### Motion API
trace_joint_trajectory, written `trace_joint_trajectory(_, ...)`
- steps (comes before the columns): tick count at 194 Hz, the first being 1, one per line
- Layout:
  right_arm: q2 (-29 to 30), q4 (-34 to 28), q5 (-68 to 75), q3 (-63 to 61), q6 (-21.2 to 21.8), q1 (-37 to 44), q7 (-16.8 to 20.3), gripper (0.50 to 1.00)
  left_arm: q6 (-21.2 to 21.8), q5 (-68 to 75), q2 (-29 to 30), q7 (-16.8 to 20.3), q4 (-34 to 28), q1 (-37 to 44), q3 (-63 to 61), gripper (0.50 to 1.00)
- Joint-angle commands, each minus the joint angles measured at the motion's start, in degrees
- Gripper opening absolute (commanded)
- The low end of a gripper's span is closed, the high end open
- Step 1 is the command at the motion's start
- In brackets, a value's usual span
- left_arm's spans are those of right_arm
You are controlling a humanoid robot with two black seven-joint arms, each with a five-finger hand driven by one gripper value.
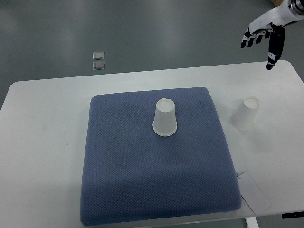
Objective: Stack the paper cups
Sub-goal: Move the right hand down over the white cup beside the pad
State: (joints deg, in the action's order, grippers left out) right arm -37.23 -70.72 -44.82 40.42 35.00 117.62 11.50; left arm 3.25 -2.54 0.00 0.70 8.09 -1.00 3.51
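One paper cup [165, 118] is seen upside down near the middle of the blue mat [156, 190]. A second cup [245, 113] is set off the mat's right edge, on the white table [42, 142]. The right hand [264, 37] is held above the table's far right corner, fingers spread, nothing gripped.

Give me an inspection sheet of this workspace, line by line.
Surface: white table with a blue textured fabric mat on it.
Job's things: white paper cup on the mat, upside down; second white paper cup on bare table right of the mat, also inverted and apart from it.
Clutter: clear plastic sheet at the mat's near right corner.
Grippers: right hand raised at top right, fingers spread, empty; left not in view.
Cables: nothing seen.
Surroundings: grey floor, two small clear squares on it.
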Motion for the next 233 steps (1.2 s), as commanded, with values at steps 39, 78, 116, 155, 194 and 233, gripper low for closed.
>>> trace_joint_trajectory(39,-1.00,0.23,-0.09,-0.78,0.00,-6.70,-0.17,0.919,0.00,-0.01,0.00,0.00,0.00,0.04,0.00,1.000)
trace_joint_trajectory(78,-2.14,0.58,-0.18,-0.96,-7.31,-12.41,-0.17,0.919,0.00,-0.01,0.00,0.00,0.00,-0.05,0.00,1.000)
trace_joint_trajectory(116,-2.05,1.20,0.26,-1.04,-13.20,-17.24,-0.17,0.919,0.00,-0.01,0.00,0.00,0.00,-0.05,0.00,1.000)
trace_joint_trajectory(155,-1.70,2.34,0.44,-1.04,-17.77,-21.28,-0.25,0.917,0.00,-0.01,0.00,0.00,0.00,-0.05,0.00,1.000)
trace_joint_trajectory(194,-1.44,4.10,0.52,-1.13,-21.11,-24.54,-0.43,0.915,0.00,-0.01,0.00,0.00,0.00,0.04,0.00,1.000)
trace_joint_trajectory(233,-0.30,4.62,0.52,-2.54,-23.49,-27.61,-0.43,0.913,0.00,-0.01,0.00,0.00,0.00,0.04,0.00,1.000)
